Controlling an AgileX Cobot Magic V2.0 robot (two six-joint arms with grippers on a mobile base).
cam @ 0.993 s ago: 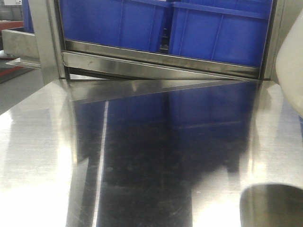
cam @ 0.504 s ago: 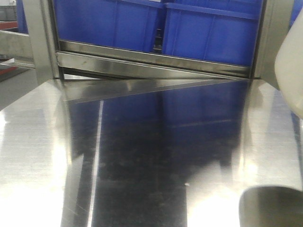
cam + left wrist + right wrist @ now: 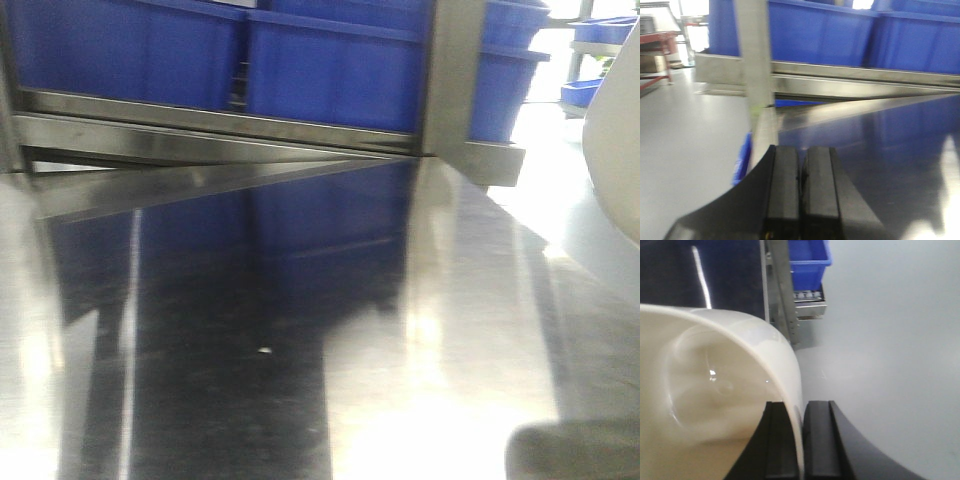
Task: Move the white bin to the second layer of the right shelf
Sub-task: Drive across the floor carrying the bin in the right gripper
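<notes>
From where I stand, the left end effector (image 3: 800, 150) is closed up with nothing in it. Its two black fingers (image 3: 782, 190) are pressed flat against each other, leaving only a thin upright seam between them, and it is aimed straight ahead. The right end effector (image 3: 801, 410) is clamped on the wall of the white bin (image 3: 705, 390). One black finger (image 3: 780, 440) is on the inner side of the rim and the other on the outer side, with the wall pinched between them.

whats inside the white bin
Only bare walls and floor show inside the white bin, plus one of the fingers of the right gripper over the rim. Its lower-left part is out of frame.
</notes>
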